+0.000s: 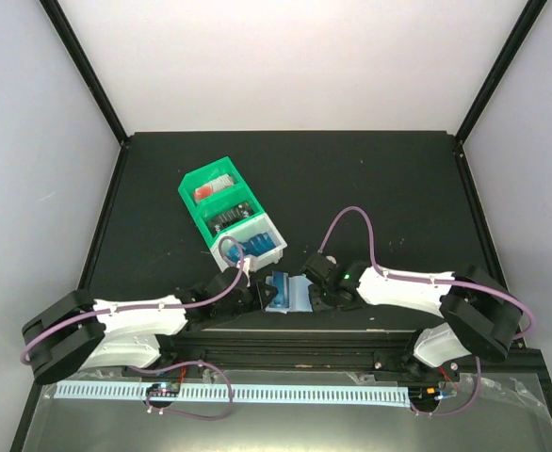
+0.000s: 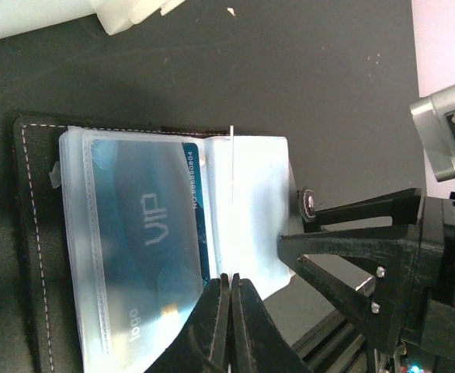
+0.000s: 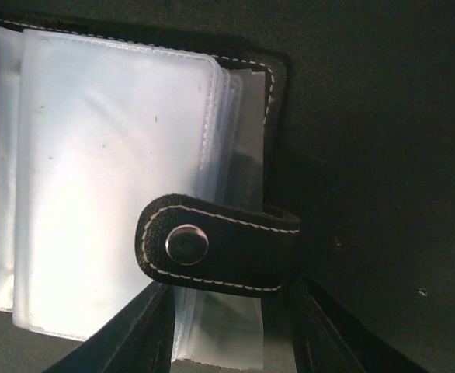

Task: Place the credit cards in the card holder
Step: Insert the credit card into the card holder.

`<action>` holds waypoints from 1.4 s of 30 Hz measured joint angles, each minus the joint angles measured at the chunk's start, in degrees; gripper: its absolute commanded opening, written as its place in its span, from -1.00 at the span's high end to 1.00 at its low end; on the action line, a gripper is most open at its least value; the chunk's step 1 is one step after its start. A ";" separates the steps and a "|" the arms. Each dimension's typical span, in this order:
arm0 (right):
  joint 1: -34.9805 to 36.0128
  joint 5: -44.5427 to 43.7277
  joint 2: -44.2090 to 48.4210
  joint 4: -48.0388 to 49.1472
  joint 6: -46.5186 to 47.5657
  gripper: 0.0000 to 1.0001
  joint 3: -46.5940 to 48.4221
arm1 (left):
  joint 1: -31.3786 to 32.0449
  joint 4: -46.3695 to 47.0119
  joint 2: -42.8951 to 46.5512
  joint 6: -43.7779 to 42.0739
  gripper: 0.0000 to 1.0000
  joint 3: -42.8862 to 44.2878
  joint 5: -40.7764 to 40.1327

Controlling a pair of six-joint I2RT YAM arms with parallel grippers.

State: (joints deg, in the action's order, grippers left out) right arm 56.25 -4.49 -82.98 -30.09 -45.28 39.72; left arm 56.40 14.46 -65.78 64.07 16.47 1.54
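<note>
The black card holder point(image 1: 290, 294) lies open near the table's front edge, between both grippers. In the left wrist view its cover point(image 2: 29, 233) carries clear sleeves, and a blue credit card point(image 2: 146, 233) printed "VIP" sits in one, its edge poking out toward the spine. My left gripper point(image 2: 230, 276) is shut on a thin pale sheet point(image 2: 232, 194) standing edge-on over the spine; I cannot tell whether it is a sleeve or a card. My right gripper point(image 3: 231, 294) is open, its fingers straddling the holder's right edge under the strap clasp point(image 3: 220, 242).
A green bin point(image 1: 221, 193) with a red item stands behind the holder. A white bin point(image 1: 250, 245) against it holds more blue cards point(image 1: 260, 248). The white bin's corner shows at the top of the left wrist view point(image 2: 134, 12). Black frame posts stand at the table's back corners.
</note>
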 measured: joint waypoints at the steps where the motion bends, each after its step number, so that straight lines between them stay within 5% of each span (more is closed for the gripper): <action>1: 0.00 0.13 0.00 0.22 -0.04 0.21 -0.02 | 0.00 0.55 -0.46 0.09 0.97 0.00 -0.07; 9: 0.02 0.57 0.11 0.70 -1.01 0.29 -0.13 | 0.00 5.68 -5.25 0.92 0.97 0.00 0.17; 20: 0.02 0.90 3.10 0.28 -2.36 0.09 -0.35 | 0.00 12.57 -13.00 2.27 0.97 0.02 1.92; 42: 0.02 1.84 -0.37 3.63 -3.28 0.16 -0.50 | 0.74 17.09 -12.83 12.28 0.97 -3.74 3.13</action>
State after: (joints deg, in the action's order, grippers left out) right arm 56.27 -2.66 -83.35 -26.46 -48.56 39.22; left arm 57.14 31.55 -78.61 76.36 12.73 4.67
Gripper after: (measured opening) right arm 0.425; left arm 0.016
